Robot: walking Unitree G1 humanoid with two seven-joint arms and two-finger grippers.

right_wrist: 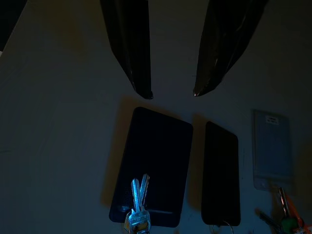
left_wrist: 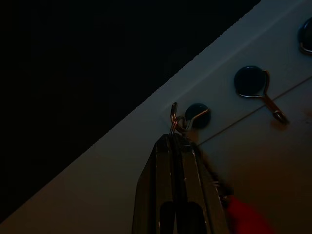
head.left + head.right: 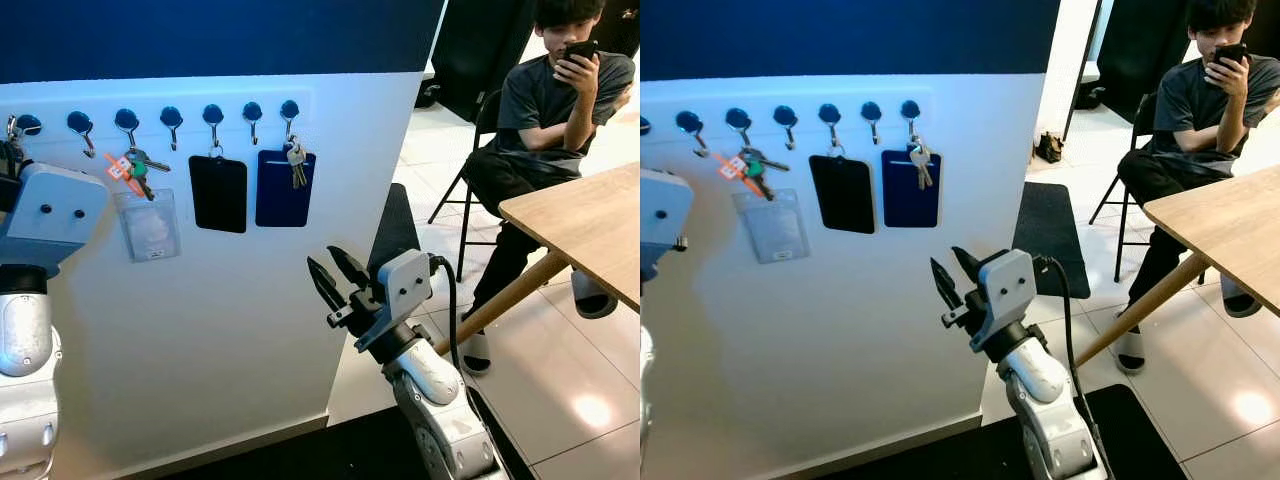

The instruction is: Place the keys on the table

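Here the right gripper (image 3: 334,272) hangs jaws apart — below the keys (image 3: 296,164).

White wall panel (image 3: 240,330) has a row of blue hooks (image 3: 171,118). Hanging off them: silver keys (image 3: 296,165) over a blue card holder (image 3: 285,190), a black holder (image 3: 218,194), and a clear badge (image 3: 148,225) with orange-tagged keys (image 3: 132,168). Wooden surface (image 3: 590,225) sits off right.

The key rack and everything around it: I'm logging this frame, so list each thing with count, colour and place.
hooks: seven, blue-capped, row on white wall
silver keys: one bunch, on the rightmost hook
blue card holder: one, behind those keys
black card holder: one, beside it
clear badge holder: one, under orange-tagged keys
table: one, wooden, right
person: one, seated, holding a phone
black mats: two, on floor
left pincer: shut at the leftmost hook
right pincer: open, below the rack
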